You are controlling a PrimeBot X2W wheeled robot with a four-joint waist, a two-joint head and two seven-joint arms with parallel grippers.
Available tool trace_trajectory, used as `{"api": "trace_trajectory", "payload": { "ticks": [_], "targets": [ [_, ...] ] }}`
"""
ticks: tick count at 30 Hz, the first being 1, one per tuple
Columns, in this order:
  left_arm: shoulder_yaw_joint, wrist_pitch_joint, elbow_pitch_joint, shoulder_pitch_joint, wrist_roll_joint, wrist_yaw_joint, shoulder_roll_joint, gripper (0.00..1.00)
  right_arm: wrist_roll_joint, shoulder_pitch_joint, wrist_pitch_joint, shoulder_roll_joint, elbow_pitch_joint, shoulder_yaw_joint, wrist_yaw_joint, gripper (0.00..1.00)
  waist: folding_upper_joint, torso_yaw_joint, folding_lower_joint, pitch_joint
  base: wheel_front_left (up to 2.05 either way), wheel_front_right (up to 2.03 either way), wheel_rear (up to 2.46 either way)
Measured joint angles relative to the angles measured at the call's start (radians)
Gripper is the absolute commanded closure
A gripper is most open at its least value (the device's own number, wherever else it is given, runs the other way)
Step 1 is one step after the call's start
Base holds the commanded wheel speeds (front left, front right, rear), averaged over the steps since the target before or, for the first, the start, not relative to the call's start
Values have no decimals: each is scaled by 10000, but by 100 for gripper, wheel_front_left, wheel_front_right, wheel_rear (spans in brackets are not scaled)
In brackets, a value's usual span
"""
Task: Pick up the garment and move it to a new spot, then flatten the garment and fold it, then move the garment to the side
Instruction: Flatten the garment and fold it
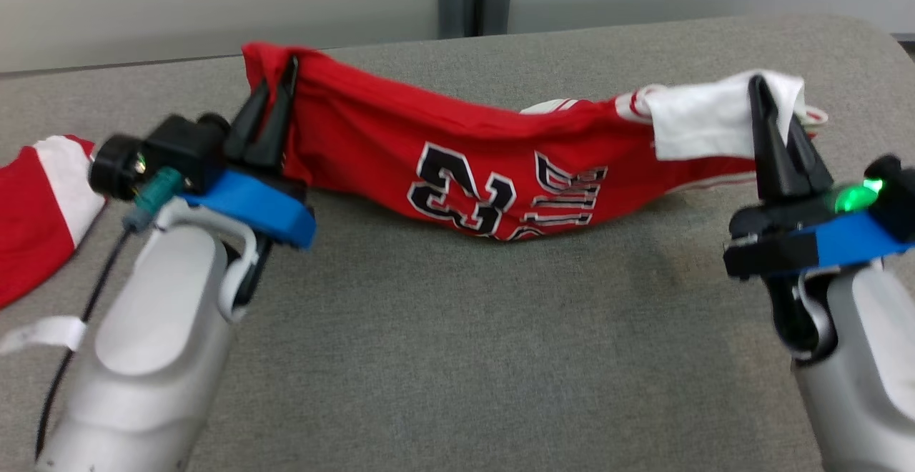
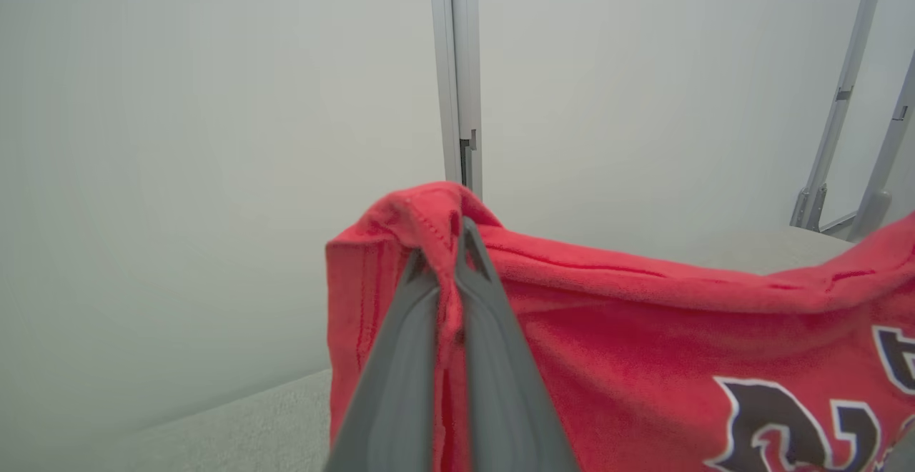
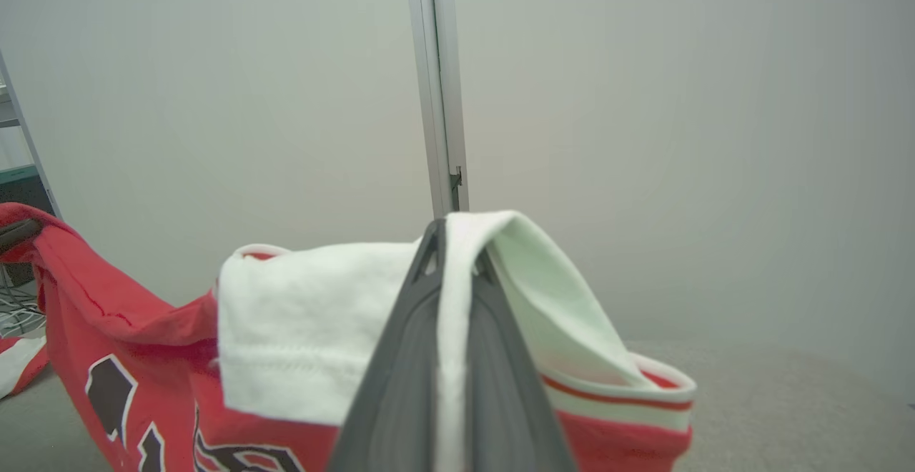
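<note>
The red numbered fabric jersey (image 1: 457, 150) is being carried, pinched by the left gripper (image 1: 279, 79) at nine o'clock, right gripper (image 1: 770, 104) at three; flat lowering is probably being demanded next.

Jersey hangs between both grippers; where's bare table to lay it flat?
The widest bare table lies in front, bordered by the sagging jersey, the left gripper and the right gripper. A narrower strip runs behind the jersey to the far edge. Crowded: the left edge, where a second red-and-white garment lies.
</note>
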State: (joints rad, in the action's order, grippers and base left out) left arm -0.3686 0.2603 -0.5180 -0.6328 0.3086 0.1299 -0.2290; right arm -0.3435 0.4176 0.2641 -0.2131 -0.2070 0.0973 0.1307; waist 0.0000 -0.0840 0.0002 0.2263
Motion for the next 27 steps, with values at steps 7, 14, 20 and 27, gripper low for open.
{"api": "trace_trajectory", "payload": {
  "ticks": [7,14,20,27],
  "targets": [
    [-316,-391,-506,-3391,245,0,-685,100,-673,4314,-65,-313,-1170,614,0,100,0,-432,2,1269,0,0,0],
    [-890,-721,-1250,-6630,439,0,-1116,100,-1108,8520,-125,-512,-2924,905,0,100,0,-674,2,2319,0,0,0],
    [-1396,-629,-1958,-8641,792,2,-1172,100,-1129,10715,-71,-531,-3985,1005,0,100,0,-751,1,2516,0,0,0],
    [-1983,-284,-2506,-9350,1434,2,-1087,100,-1254,11522,-25,-533,-4477,1373,0,100,0,-809,-3,2486,0,0,0]
  ]
}}
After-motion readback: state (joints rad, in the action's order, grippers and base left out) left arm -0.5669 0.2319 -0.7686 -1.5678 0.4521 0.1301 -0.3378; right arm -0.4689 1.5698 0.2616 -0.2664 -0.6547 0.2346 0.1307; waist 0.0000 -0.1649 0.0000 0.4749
